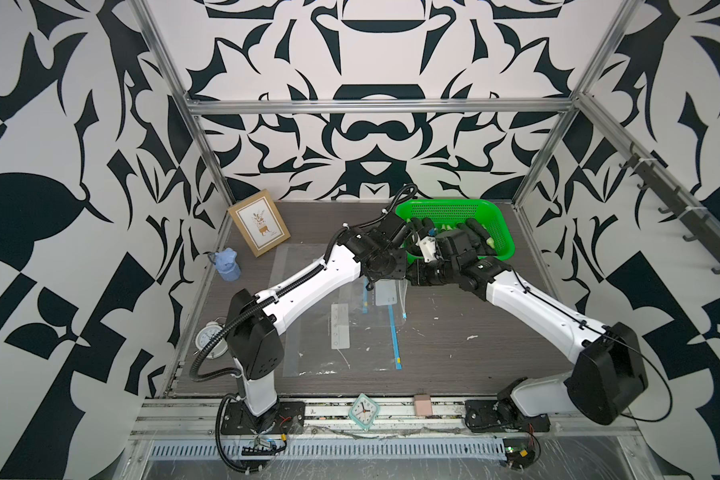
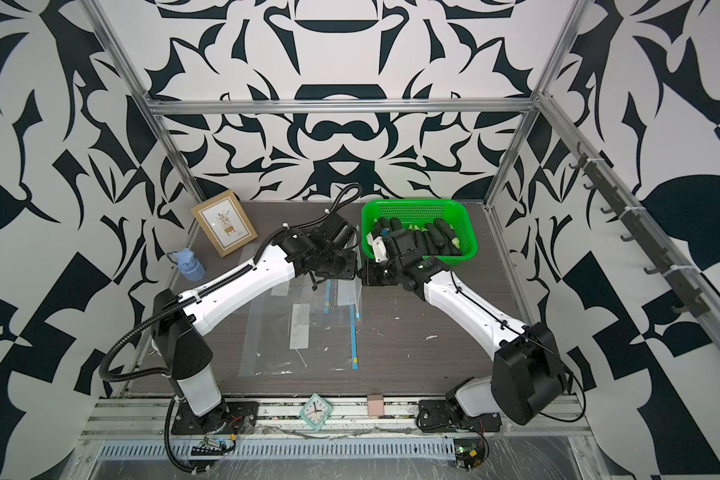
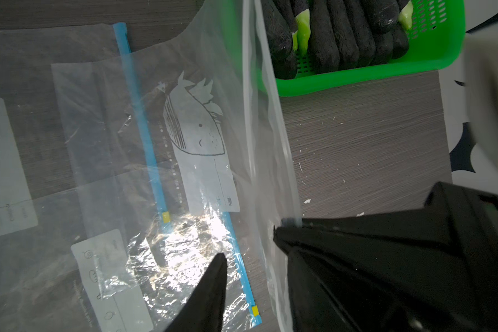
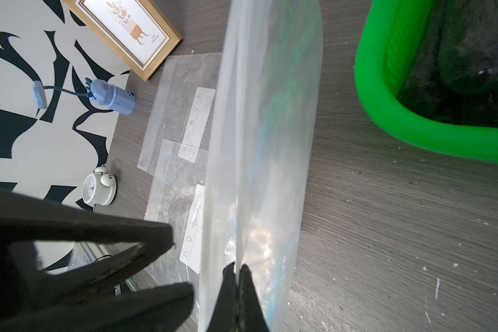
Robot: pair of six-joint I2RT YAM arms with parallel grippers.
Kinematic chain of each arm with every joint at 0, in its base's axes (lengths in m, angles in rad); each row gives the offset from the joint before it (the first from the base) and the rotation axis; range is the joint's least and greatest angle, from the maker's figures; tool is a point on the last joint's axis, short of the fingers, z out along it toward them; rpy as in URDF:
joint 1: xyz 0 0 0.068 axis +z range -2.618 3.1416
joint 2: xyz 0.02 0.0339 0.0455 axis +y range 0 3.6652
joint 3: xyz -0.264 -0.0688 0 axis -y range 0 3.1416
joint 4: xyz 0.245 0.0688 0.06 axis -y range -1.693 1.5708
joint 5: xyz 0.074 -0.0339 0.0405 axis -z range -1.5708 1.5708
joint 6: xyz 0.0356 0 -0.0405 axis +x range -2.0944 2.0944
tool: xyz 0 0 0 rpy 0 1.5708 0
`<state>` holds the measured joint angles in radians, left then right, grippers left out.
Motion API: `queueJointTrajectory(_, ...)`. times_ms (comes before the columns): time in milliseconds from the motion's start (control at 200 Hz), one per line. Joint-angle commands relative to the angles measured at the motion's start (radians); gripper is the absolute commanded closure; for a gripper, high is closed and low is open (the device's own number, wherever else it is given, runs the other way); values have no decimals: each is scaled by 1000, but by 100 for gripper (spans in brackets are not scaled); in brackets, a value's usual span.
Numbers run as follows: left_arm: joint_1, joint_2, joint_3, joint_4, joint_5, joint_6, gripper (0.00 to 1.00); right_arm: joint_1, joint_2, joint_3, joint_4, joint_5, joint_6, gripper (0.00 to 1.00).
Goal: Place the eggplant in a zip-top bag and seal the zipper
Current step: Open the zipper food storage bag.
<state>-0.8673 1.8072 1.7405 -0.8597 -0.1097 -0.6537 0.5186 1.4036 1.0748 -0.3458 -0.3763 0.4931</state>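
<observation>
Right wrist view has the right gripper (image 4: pixel 236 268) clenched on the lip of the zip-top bag (image 4: pixel 265 143), holding it up on edge. The left gripper (image 3: pixel 248 242) stands parted about the bag's film, gripping nothing. Opening the mouth looks the step in hand; next, a second lip needs pinching and drawing apart. All eggplants (image 2: pixel 435 237) lie in the basket (image 2: pixel 412 204) at one o'clock on the worktop (image 2: pixel 433 332), long axes roughly eleven-to-five, one green stem toward five.

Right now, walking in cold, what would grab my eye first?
Probably the bright green basket of dark eggplants at the table's far right corner. Then, beside it, the right gripper pinching a clear zip-top bag up on edge, all framed by bold black-and-white patterned walls.
</observation>
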Motion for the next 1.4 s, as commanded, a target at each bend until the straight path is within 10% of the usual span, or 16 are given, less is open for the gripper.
queueJointTrajectory(0,8,31,43,-27,-23,11,61,10,-20,33,31,11,7,100)
queueJointTrajectory(780,34,66,38,10,-77,19,100,18,-18,36,30,19,4,100)
queueJointTrajectory(1395,32,-1,145,-335,-378,20,100,18,50,104,-6,26,-34,100)
